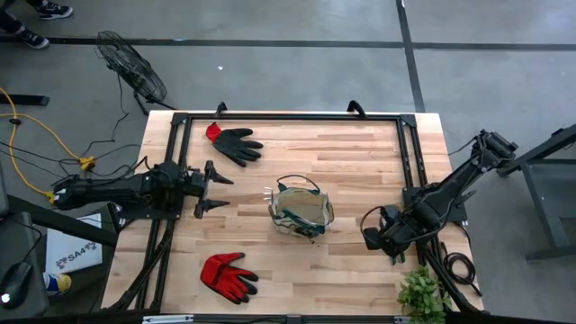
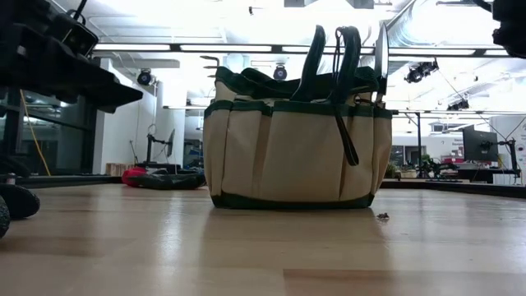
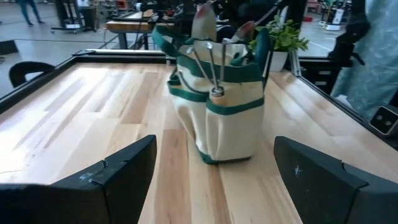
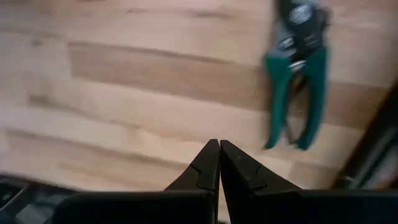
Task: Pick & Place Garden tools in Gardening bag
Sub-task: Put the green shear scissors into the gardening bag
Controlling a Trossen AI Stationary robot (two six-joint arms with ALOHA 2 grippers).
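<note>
Standing mid-table, the gardening bag (image 1: 301, 213) looked soft-walled and easily tipped, with tools already in its pockets. The left gripper (image 1: 216, 190) waited just left of it, fingers spread and empty; the right gripper (image 4: 219, 163), pinched shut on nothing, hovered near the stiff green-handled pruners (image 4: 297, 74), best grasped across both handles. No readable writing showed on the bag or pruners.

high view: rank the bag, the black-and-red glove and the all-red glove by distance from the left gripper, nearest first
From the open left gripper:
1. Black-and-red glove, at the table's far side, nearest by a clear margin.
2. Bag, mid-table, straight ahead of the fingers.
3. Red glove, near the front edge, farthest.
The last two are fairly close; the black-and-red glove is clearly first.
</note>
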